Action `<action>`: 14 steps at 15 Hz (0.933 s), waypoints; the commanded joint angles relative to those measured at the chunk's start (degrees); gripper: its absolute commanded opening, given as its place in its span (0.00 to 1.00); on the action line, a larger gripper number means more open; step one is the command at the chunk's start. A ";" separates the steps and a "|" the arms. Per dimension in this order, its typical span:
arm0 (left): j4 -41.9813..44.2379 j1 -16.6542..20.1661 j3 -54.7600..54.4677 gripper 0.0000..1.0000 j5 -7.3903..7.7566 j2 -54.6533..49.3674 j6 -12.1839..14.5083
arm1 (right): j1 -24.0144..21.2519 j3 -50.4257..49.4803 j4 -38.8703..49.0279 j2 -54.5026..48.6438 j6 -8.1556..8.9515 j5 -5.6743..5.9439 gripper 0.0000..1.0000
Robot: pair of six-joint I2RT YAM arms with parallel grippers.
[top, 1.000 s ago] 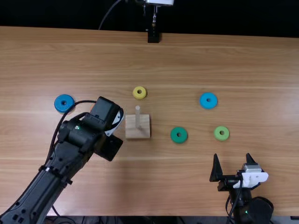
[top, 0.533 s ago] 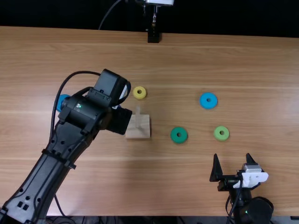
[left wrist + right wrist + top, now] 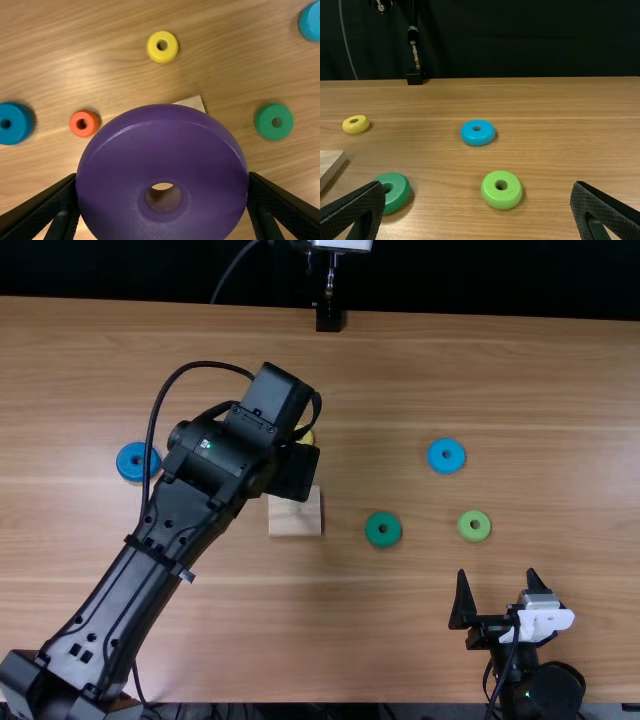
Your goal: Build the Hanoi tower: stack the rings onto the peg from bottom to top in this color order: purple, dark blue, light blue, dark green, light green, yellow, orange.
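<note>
1. Placing the first ring looks like the step in hand: the left gripper [image 3: 162, 175] has the purple ring [image 3: 120, 190] pinched between its fingers, spread wide to span it, one snug on each side
2. Ring's over by the wooden base [image 3: 295, 523], with a corner of that block poking out past its rim in the left wrist view. Can't tell if hole and peg line up yet
3. Next move imo: centre the hole on the peg, keep the ring level, ease it down, then let go. A bit off-centre and it could snag or tip
4. After that I'd grab the dark blue ring [image 3: 127, 469], on the left arm's side of the surface [image 3: 400, 640]
5. Right gripper [image 3: 477, 184] has its fingers wide apart, nothing held, with light green [image 3: 492, 195] and dark green [image 3: 397, 200] rings ahead, light blue [image 3: 470, 139] farther off
6. Yellow [image 3: 170, 53] and orange [image 3: 90, 128] are lying flat too, for last
7. Materials-wise: rings are chunky doughnuts, smooth, rounded, slightly shiny, maybe plastic or painted wood. Base is pale bare wood with crisp edges, surface has long streaky grain, and the right fingers have a fine crosshatch, probably grippy
</note>
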 commanded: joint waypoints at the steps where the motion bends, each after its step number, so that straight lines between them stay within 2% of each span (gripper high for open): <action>1: 0.02 -0.92 2.03 0.00 0.18 1.56 -1.86 | -0.37 -2.43 -4.69 -0.73 0.42 -0.80 1.00; 14: 0.23 -3.21 4.85 0.00 0.18 5.96 -1.86 | -0.37 -2.43 -4.69 -0.73 0.42 -0.80 1.00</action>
